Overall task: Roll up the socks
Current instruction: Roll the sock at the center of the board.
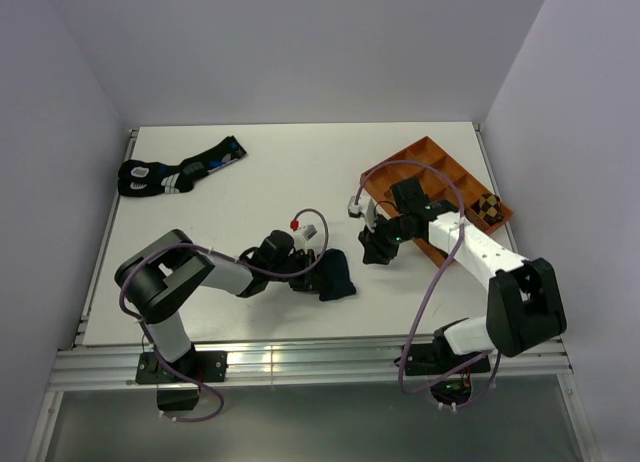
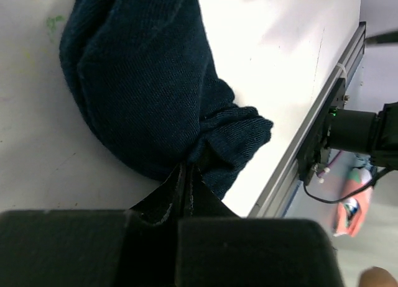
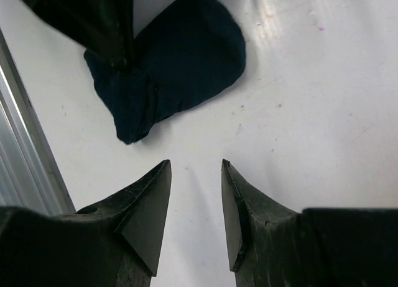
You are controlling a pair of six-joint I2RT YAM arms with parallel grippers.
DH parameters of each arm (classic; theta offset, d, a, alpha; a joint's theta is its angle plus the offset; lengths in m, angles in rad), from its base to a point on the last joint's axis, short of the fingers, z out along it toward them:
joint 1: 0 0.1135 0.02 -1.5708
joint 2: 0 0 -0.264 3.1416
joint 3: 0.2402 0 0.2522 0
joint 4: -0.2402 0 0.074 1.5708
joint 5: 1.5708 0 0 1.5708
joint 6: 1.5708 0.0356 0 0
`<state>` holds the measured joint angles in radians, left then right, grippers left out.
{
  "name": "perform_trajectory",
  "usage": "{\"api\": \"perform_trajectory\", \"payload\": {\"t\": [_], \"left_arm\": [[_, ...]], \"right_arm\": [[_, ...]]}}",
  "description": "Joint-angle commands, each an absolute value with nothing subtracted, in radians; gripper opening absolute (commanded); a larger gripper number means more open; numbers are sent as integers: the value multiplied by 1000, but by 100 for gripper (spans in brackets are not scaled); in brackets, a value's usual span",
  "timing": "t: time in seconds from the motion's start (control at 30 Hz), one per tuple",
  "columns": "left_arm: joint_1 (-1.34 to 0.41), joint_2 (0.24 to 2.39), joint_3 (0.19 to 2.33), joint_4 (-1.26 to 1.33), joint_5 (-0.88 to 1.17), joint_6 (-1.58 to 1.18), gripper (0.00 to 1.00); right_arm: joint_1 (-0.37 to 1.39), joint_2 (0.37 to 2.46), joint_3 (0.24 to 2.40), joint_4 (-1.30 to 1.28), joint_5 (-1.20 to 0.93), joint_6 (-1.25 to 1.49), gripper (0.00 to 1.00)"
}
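Navy sock (image 1: 337, 279): bunched on the table (image 1: 280, 172), near its front edge.
My left claw (image 2: 185, 175): clenched on a fold, seemingly the cuff end.
My right claw (image 3: 196, 169): released, hovering near.
Tan argyle sock (image 1: 487, 210): in the tray (image 1: 420, 147).
Method: pinch firmly, tuck the loose flap inward, brace the bundle with the right.

table (image 1: 280, 182) white | navy sock (image 1: 337, 278) near-centre | black socks (image 1: 175, 170) far-left | orange tray (image 1: 436, 160) far-right
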<state>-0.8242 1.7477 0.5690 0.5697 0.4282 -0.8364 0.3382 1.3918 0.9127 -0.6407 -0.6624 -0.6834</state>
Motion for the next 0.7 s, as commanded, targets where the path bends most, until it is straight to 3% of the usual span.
{"api": "perform_trajectory", "payload": {"t": [0.0,0.37,0.67], "left_arm": [[-811,1764,587,373,501,-842,0],[-772,1812,634,325,604,-862,0],[-764,1864,647,383,657,-900,0]], "right_arm": [[365,1336,859,-569,-684,-816,46],[652,1123,620,-382,-597,-888,57],[748,1087,545,-315,-558,-893,57]]}}
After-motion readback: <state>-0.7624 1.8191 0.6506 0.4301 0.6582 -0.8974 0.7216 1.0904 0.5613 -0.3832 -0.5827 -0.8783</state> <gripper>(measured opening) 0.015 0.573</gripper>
